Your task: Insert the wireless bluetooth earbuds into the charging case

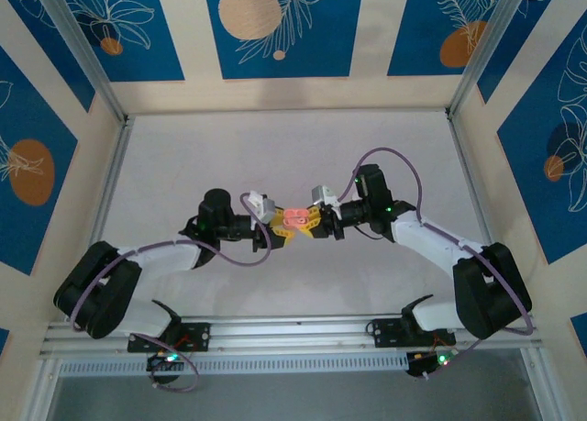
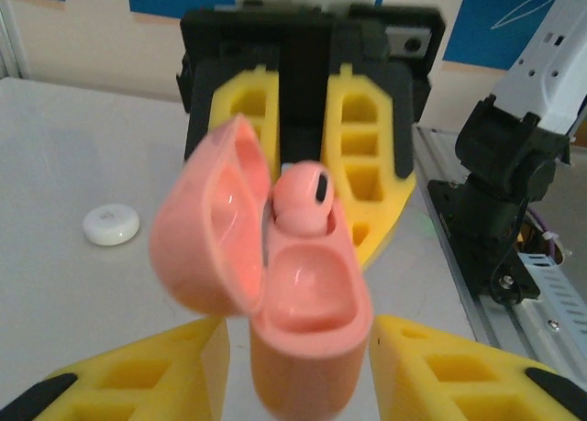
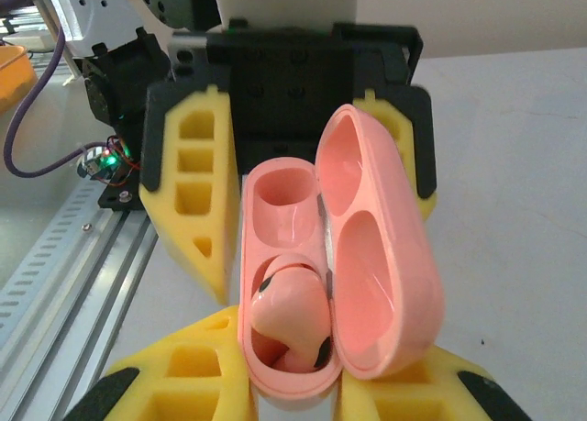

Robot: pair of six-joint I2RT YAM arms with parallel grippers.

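Left hand (image 2: 298, 338): part open around the charging case (image 3: 376, 256), held over the middle of the table (image 3: 514, 164). The case's long axis runs 9 to 3 o'clock, its cavity faces up, and its lid is swung open toward 12 o'clock. Right hand (image 3: 307, 366): clamped on the case's 3 o'clock end, beside one earbud (image 3: 292, 318) sitting proud in that end's well.

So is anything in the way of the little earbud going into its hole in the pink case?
Nothing visible blocks it. The charging case has its lid swung open to the side, and the earbud already sits tilted in one socket. The other socket is bare. The white disc lies away on the table.
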